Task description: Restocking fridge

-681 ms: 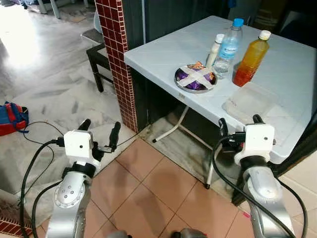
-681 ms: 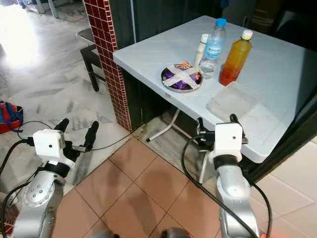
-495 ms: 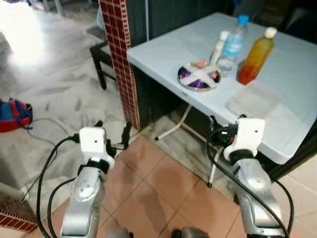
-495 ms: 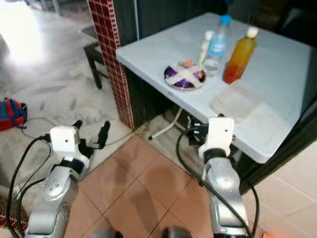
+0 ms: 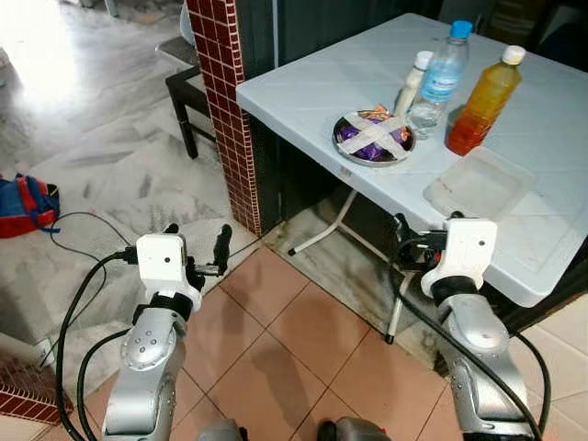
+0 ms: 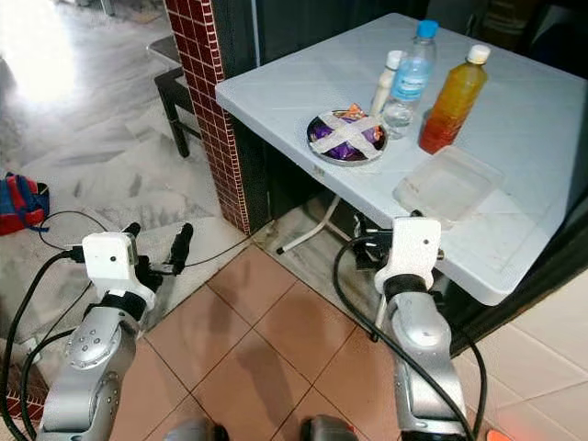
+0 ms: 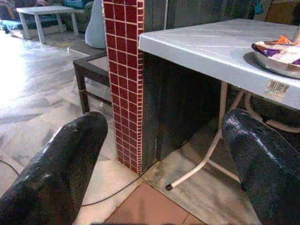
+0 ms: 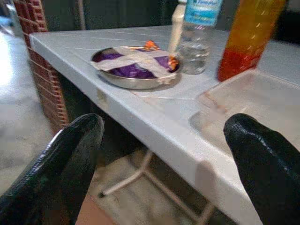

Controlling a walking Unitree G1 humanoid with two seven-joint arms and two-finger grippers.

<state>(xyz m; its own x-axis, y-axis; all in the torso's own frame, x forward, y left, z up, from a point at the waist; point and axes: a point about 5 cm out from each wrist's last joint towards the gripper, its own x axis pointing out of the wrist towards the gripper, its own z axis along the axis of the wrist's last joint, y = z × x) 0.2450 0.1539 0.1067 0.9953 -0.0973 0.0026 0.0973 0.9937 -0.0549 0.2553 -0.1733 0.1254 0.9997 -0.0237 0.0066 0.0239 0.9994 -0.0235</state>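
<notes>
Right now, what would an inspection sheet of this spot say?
Surface: white folding table, bare at its near-left corner.
Job's things: water bottle, orange drink bottle, small white bottle, taped metal bowl, clear lidded container.
Clutter: blue-red bag on the floor.
Grippers: left gripper open, over the floor; right gripper open, at the table edge.
Cables: black cable across the floor.
Surroundings: red tiled pillar, dark bench.

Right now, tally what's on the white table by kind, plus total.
Bottles: 3 — orange juice bottle, water bottle, small white bottle
Metal bowls: 1 — taped metal bowl
Clear plastic containers: 1 — clear plastic container
Total: 5
</notes>
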